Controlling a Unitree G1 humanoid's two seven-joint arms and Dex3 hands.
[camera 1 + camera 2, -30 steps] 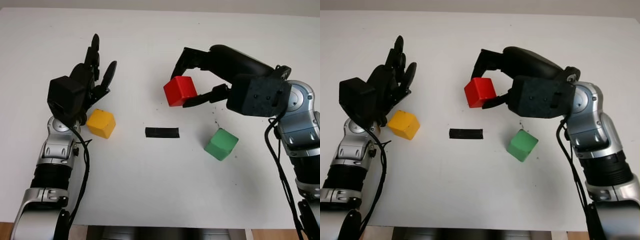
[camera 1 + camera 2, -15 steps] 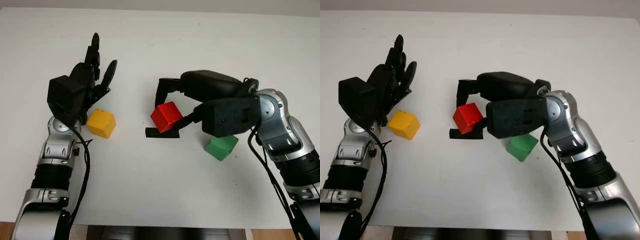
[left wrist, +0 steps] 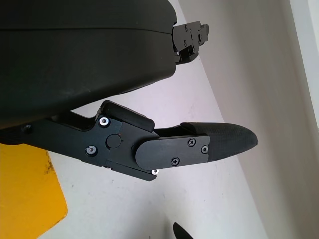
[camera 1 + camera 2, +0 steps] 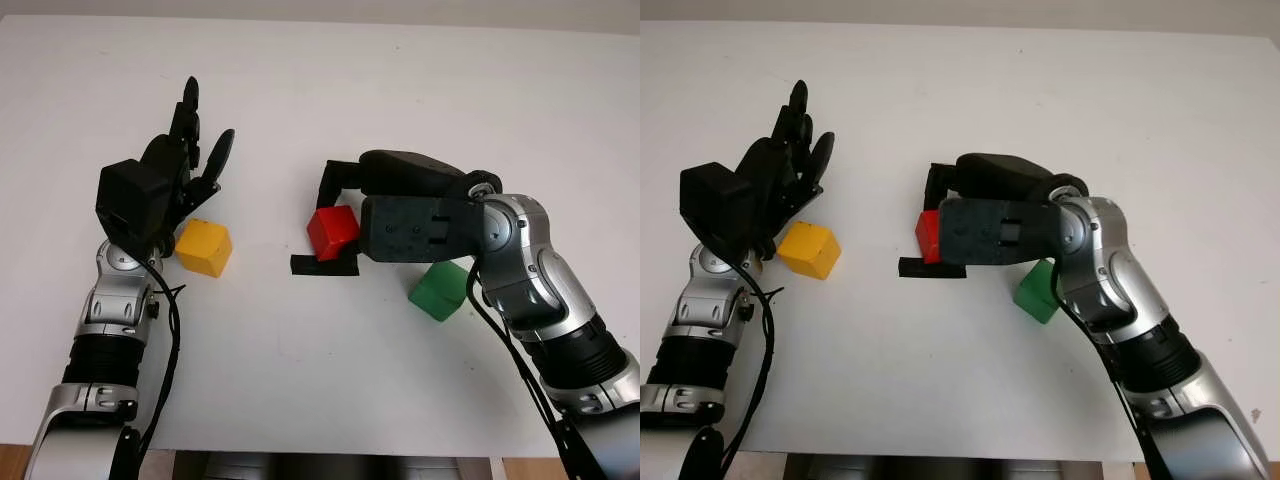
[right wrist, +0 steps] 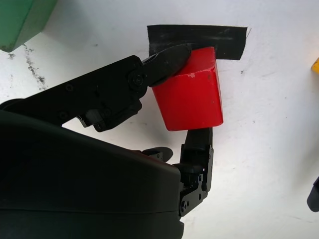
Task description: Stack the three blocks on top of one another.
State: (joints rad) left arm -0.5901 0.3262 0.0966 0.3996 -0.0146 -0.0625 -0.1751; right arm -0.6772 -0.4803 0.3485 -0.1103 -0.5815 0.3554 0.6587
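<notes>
Right hand (image 4: 345, 215) grips the red block (image 4: 333, 232) just above the black tape strip (image 4: 322, 266). Green block (image 4: 440, 289) lies closer, under that arm. Left hand (image 4: 165, 180) is open beside the yellow block (image 4: 203, 247).

Three blocks are spread across the bench (image 4: 330, 60). The left block (image 4: 204, 247) is set at the left, just beside and in front of the open left hand (image 4: 165, 180). The middle block (image 4: 333, 232) is held in the fingers (image 5: 167, 59) of the right hand (image 4: 375, 205), at the centre, just over the far edge of a tape strip (image 4: 322, 266). The right block (image 4: 437, 290) is placed to the right, partly behind the right hand's shell.
</notes>
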